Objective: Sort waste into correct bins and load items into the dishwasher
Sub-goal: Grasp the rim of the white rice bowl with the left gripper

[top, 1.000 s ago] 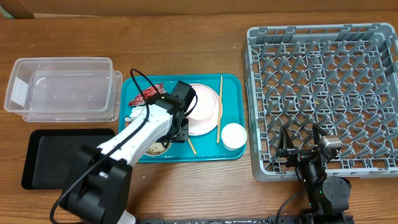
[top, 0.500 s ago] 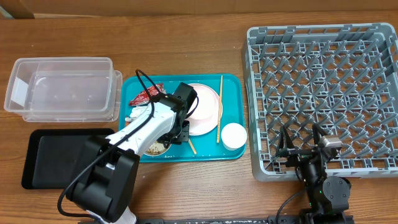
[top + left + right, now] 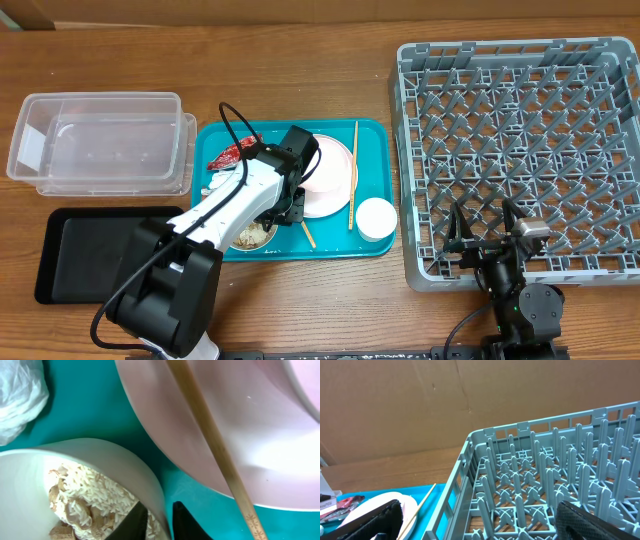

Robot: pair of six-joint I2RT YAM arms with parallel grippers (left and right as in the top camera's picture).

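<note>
My left gripper (image 3: 281, 214) (image 3: 160, 521) is shut on the rim of a white bowl (image 3: 250, 237) (image 3: 100, 457) of rice scraps (image 3: 92, 492), one finger inside and one outside. The bowl sits on the teal tray (image 3: 372, 140). Next to it lie the pinkish plate (image 3: 328, 175) (image 3: 250, 425), a chopstick (image 3: 353, 178) (image 3: 212, 442), a second chopstick (image 3: 308, 237), the white cup (image 3: 376, 218), the red-and-white wrapper (image 3: 232, 153) and the tissue (image 3: 20, 400). My right gripper (image 3: 487, 237) (image 3: 480, 517) is open and empty at the grey dish rack's (image 3: 520, 140) (image 3: 545, 470) front edge.
The clear tub (image 3: 100, 140) stands left of the teal tray. The black tray (image 3: 90, 250) lies in front of the tub. The left arm reaches over the teal tray's left half. A cardboard wall stands behind the table in the right wrist view.
My left gripper has closed further at the bowl's rim. The right arm has not moved.
</note>
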